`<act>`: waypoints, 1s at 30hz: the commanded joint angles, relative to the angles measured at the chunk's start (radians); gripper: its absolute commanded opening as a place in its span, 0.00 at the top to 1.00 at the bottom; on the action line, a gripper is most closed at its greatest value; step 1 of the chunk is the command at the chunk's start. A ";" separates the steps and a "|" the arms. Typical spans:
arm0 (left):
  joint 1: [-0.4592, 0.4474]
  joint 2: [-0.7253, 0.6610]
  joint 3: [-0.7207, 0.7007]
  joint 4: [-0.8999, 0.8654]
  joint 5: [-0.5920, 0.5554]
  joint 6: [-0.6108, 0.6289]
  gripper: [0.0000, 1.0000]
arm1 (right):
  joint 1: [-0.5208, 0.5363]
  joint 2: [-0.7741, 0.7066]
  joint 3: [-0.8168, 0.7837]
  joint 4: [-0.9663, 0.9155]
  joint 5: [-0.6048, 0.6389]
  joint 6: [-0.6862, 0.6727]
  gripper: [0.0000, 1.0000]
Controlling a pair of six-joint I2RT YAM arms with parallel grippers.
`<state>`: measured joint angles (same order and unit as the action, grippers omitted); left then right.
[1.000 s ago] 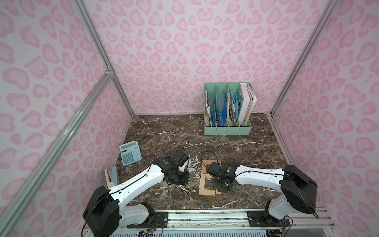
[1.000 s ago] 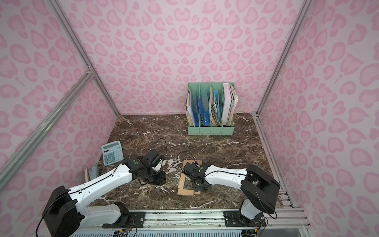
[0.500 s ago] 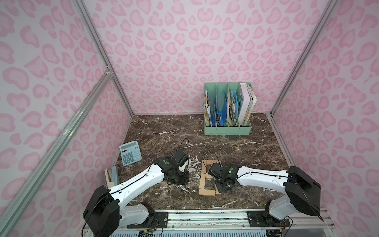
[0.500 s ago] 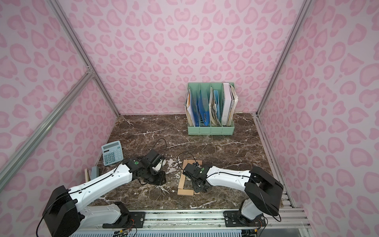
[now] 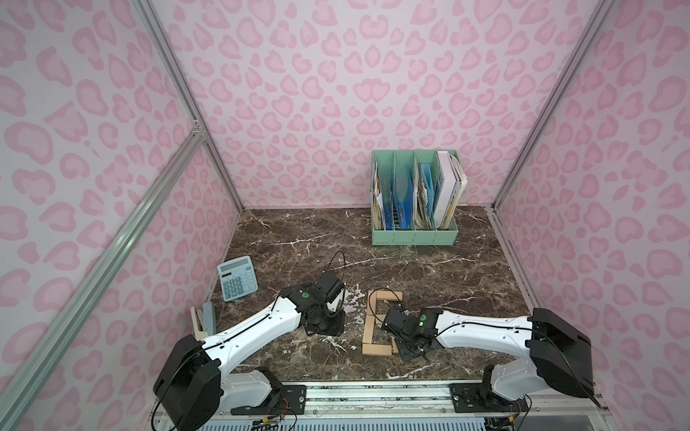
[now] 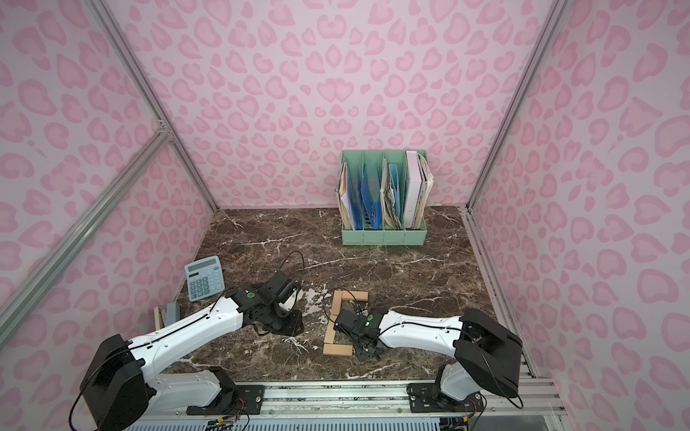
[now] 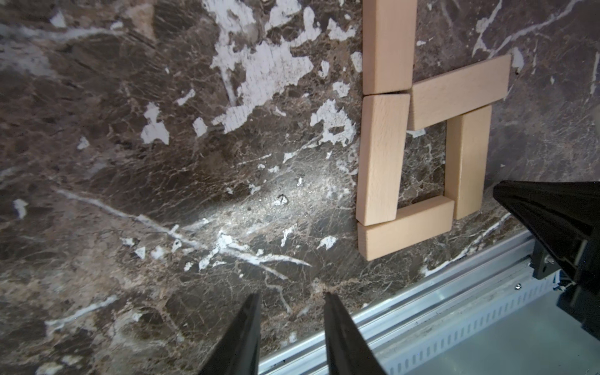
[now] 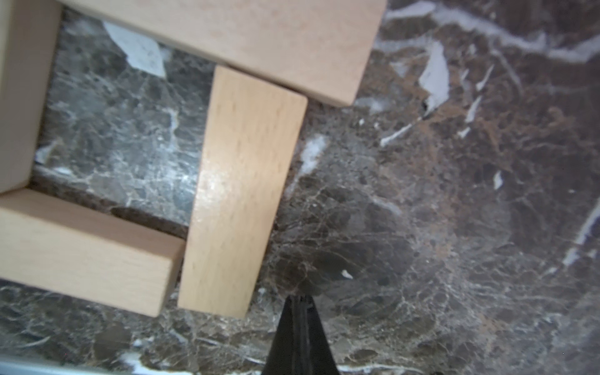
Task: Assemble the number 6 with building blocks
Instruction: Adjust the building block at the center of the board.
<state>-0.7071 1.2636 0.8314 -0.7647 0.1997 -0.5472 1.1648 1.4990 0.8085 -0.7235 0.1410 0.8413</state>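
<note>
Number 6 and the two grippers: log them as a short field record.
number 6: six planks lying flat, lower loop closed by right plank
left gripper: open, empty, over bare tabletop
right gripper: shut, empty, tip beside right plank
bystanders: calculator, file rack

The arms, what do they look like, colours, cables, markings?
The left arm and right arm match: white links, black joints and shoulders, thin black cables alongside, a green dot near each wrist. Their gripper fingers are black, tapering to points.
</note>
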 commanded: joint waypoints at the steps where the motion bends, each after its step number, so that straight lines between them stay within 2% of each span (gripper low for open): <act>1: -0.001 -0.006 0.005 -0.009 0.002 0.007 0.63 | 0.017 0.023 0.019 0.013 -0.014 0.010 1.00; 18: 0.000 -0.009 0.001 -0.006 0.002 0.006 0.63 | 0.048 0.041 0.037 0.000 -0.018 0.025 1.00; 23: 0.001 -0.014 -0.001 -0.013 -0.002 0.006 0.64 | 0.048 -0.021 0.048 -0.114 0.081 0.065 1.00; 26: 0.001 -0.015 -0.013 -0.006 0.001 0.005 0.65 | 0.006 -0.080 0.088 -0.168 0.144 0.049 1.00; 30: 0.001 -0.007 -0.014 0.000 0.002 0.006 0.64 | -0.098 -0.091 0.146 -0.147 0.157 -0.033 1.00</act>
<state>-0.7067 1.2533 0.8185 -0.7643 0.1997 -0.5472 1.1076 1.4109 0.9318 -0.8429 0.2462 0.8635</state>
